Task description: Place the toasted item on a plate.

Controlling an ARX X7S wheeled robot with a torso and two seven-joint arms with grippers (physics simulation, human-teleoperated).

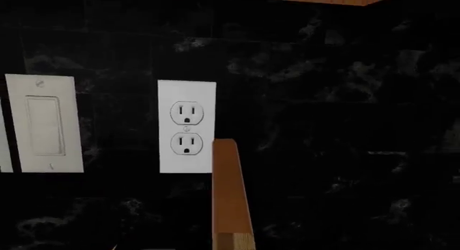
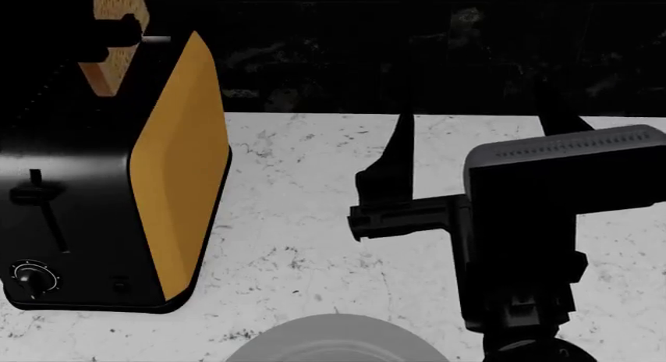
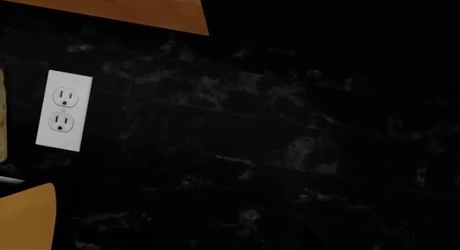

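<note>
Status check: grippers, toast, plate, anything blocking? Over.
Left gripper at toast above toaster, closure unclear. Right gripper empty over counter. Plate bare at near edge. Path clear.

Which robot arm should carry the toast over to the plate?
Probably the left. The toast sits high above the toaster with a dark left-arm part across it, seemingly gripped. The right gripper hangs over bare counter beyond the plate, holding nothing visible.

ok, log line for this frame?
toast: held above toaster | left gripper: on toast | right gripper: idle, state unclear | plate: empty part visible
</note>
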